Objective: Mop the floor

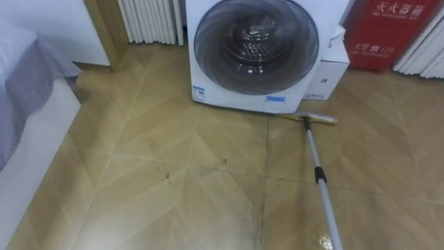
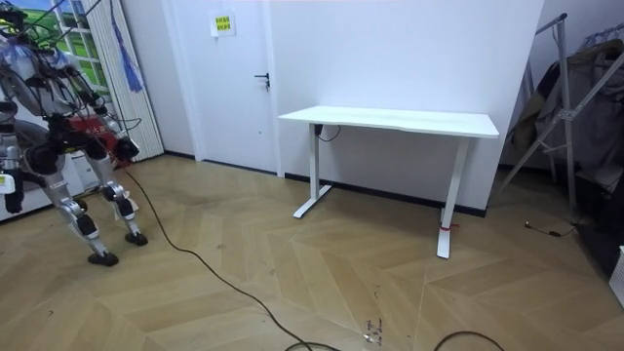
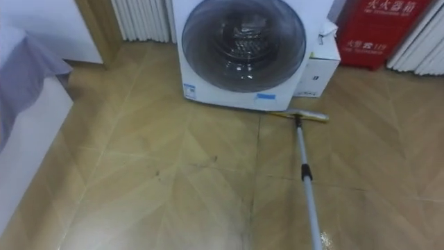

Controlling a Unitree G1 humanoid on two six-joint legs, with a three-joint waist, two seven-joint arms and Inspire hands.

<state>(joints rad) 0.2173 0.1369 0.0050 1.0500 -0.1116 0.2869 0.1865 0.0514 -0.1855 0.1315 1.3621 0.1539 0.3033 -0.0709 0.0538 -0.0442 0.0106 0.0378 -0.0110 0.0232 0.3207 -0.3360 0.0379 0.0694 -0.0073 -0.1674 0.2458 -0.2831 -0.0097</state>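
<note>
A mop lies low over the wooden floor (image 1: 173, 173). Its flat head (image 1: 310, 117) rests just in front of the washing machine's lower right corner. The grey pole (image 1: 320, 177) with a black collar slants from the head down to the bottom edge, right of centre, where it leaves the view. A small wet gleam (image 1: 324, 241) shows on the boards beside the pole's lower end. Faint dark marks (image 1: 166, 175) dot the floor left of centre. In the room view the robot (image 2: 58, 146) stands bent forward at the far left.
A white front-loading washing machine (image 1: 257, 52) stands straight ahead, a white box (image 1: 331, 69) and a red cabinet (image 1: 392, 31) to its right. A bed (image 1: 28, 104) edges the left side. The room view shows a white desk (image 2: 390, 122) and a floor cable (image 2: 214, 273).
</note>
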